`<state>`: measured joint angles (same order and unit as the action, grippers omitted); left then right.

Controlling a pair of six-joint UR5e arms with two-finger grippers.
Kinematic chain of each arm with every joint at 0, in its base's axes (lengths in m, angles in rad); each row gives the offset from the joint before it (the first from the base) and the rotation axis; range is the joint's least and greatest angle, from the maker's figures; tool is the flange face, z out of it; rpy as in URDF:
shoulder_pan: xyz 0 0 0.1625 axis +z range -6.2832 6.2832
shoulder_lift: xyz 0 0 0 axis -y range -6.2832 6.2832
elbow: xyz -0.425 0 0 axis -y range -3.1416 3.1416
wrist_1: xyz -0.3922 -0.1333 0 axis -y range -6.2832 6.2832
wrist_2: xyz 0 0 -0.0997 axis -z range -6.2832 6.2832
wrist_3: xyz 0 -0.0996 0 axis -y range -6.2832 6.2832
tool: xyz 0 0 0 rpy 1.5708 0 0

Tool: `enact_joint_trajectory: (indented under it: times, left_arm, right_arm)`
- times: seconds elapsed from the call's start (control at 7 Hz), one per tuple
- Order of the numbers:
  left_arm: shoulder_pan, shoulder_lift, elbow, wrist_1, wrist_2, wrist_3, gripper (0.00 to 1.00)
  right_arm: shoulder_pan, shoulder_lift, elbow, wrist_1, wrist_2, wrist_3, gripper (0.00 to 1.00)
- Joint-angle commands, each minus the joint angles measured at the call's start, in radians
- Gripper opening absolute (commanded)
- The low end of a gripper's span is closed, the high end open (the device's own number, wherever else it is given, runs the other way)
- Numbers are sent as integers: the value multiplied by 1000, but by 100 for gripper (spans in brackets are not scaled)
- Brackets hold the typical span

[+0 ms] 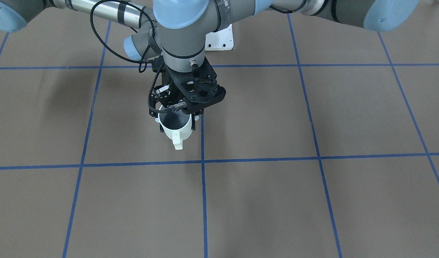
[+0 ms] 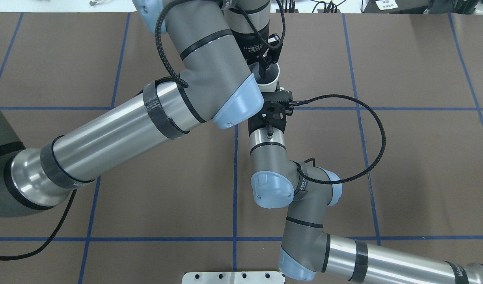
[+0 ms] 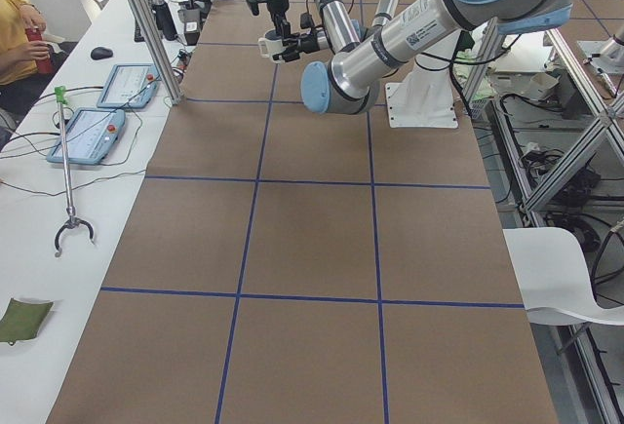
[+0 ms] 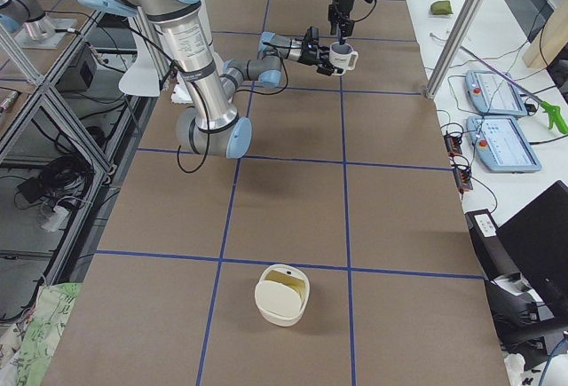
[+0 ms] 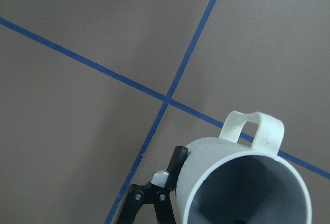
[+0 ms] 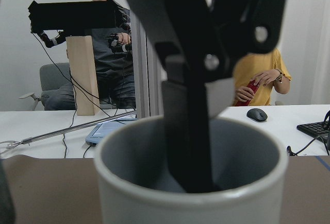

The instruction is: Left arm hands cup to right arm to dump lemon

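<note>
The cream-white cup [image 1: 177, 129] hangs upright above the table, handle pointing away from the robot. My left gripper [image 2: 264, 70] comes down from above and is closing on the cup's rim, with one finger [image 6: 188, 131] inside the cup. My right gripper [image 1: 175, 121] reaches in level from the robot's side. Its fingers [image 5: 172, 183] stand against the cup's wall on both sides, shut on it. The left wrist view looks into the cup [image 5: 242, 188] and shows only a grey inside. The lemon is not in view.
A cream round container [image 4: 282, 295] stands on the table toward the robot's right end. A white mounting plate [image 2: 233, 277] lies at the robot's base. The right arm's cable loops loose [image 2: 377, 134]. Operators sit at a side bench [image 3: 88, 132] with tablets.
</note>
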<state>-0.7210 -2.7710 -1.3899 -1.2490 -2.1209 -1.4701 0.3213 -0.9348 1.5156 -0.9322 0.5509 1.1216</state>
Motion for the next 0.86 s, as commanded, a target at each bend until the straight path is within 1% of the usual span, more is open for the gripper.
enact_joint_trajectory:
  times: [0.0, 0.14, 0.57, 0.71]
  left_arm:
    - [2, -1, -1, 0, -7, 1, 42]
    - [2, -1, 0, 0, -5, -1, 42]
    - [2, 4, 0, 2, -4, -1, 41]
    - [2, 2, -1, 2, -4, -1, 38]
  right_arm:
    - [-21, -2, 1, 4, -22, 1, 45]
    - [-30, -2, 5, 9, -37, 1, 45]
    - [-30, -10, 12, 10, -37, 0, 45]
    - [-30, -12, 12, 12, -37, 0, 45]
